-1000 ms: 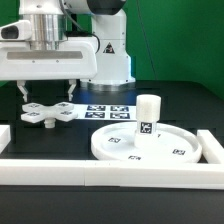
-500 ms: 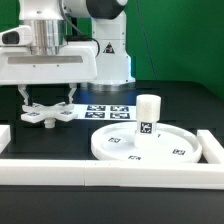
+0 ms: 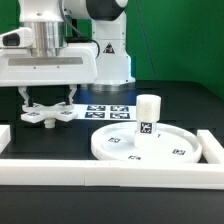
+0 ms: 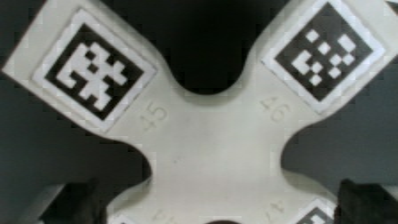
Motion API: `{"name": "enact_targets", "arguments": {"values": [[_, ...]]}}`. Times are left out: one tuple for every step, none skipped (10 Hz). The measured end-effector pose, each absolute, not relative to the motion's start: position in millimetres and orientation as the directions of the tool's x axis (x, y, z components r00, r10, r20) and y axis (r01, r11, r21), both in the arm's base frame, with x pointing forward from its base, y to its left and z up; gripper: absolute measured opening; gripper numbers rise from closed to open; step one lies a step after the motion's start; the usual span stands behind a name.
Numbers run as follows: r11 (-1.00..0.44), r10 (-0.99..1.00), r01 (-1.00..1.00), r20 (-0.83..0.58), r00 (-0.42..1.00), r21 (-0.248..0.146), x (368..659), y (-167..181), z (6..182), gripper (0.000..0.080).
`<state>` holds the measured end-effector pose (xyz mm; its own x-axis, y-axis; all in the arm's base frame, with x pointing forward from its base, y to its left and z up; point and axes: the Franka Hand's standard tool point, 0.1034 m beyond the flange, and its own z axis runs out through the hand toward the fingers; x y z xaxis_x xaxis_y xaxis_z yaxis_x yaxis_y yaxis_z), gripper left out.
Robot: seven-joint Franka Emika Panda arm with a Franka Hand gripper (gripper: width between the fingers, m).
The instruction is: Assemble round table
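Note:
The cross-shaped base (image 3: 48, 114) stands on its short stem on the black table at the exterior view's left. It fills the wrist view (image 4: 196, 130), showing two tagged lobes. My gripper (image 3: 47, 102) is low over it and open. One dark finger (image 4: 71, 200) stands on each side of the base's waist, with a gap to the plastic. The large round disc (image 3: 172, 143) lies at the exterior view's right. The short cylinder leg (image 3: 148, 115) stands upright on it near the middle.
The marker board (image 3: 106, 111) lies behind, between the base and the disc. A long white rail (image 3: 100, 170) runs along the front. A shorter rail (image 3: 211, 145) stands at the right and a rail end (image 3: 4, 136) at the left.
My gripper has come down a little onto the base, so the fingers now straddle it. The base, disc and leg have not moved.

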<state>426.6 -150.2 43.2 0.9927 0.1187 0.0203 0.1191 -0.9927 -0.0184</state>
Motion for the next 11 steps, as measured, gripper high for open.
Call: {"name": "enact_targets", "arguments": {"values": [[-0.993,0.119,0.12,0.017,0.993,-0.019,426,-150,42.0,0.0649],[-0.993,0.119,0.119,0.015,0.993,-0.02,425,-150,40.9,0.0649],[-0.993,0.116,0.116,0.013,0.993,-0.02,423,-151,39.8,0.0649],[-0.993,0.116,0.116,0.012,0.993,-0.02,423,-151,39.5,0.0649],[-0.993,0.116,0.116,0.01,0.993,-0.021,423,-151,38.7,0.0649],[-0.993,0.116,0.116,0.007,0.993,-0.021,422,-152,37.4,0.0649],[-0.993,0.115,0.115,0.004,0.993,-0.022,421,-152,36.0,0.0649],[-0.993,0.115,0.115,0.002,0.993,-0.022,420,-152,35.1,0.0649],[-0.993,0.115,0.115,0.0,0.993,-0.023,420,-152,33.8,0.0649],[-0.993,0.115,0.115,-0.003,0.993,-0.024,419,-152,32.4,0.0649],[-0.993,0.115,0.115,-0.006,0.993,-0.024,418,-151,31.3,0.0649]]}}
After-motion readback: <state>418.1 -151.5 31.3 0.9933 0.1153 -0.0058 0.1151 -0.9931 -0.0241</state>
